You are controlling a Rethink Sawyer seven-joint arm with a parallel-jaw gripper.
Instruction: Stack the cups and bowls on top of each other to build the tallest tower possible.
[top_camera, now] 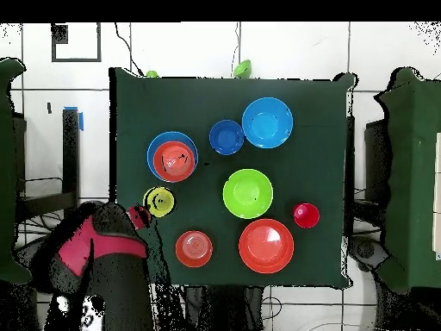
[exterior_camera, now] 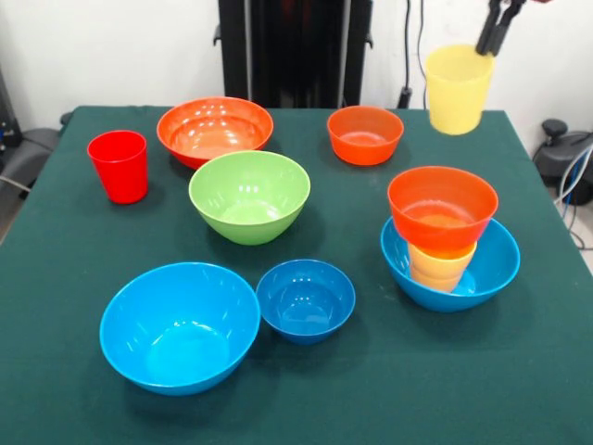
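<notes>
Largest first, you have glossy round plastic: two light-blue bowls, one (exterior_camera: pixel 180 326) loose, one (exterior_camera: pixel 491 269) the tower's (exterior_camera: pixel 443 236) base. One large orange bowl (exterior_camera: pixel 215 130), one green (exterior_camera: pixel 249 196), then small dark-blue (exterior_camera: pixel 306 299). Your gripper (exterior_camera: pixel 498 28) clasps the tapered yellow cup (exterior_camera: pixel 457 88) aloft.

A robotics laboratory: a table (exterior_camera: pixel 306 408) draped in dark green cloth stands against a plain white wall (exterior_camera: pixel 111 46), the black robot pedestal (exterior_camera: pixel 295 51) rising at its far edge with cables (exterior_camera: pixel 408 56) hanging beside it. From above, a pale tiled floor (top_camera: pixel 284 52) surrounds the table, a red robot arm (top_camera: pixel 90 246) reaching in.
</notes>
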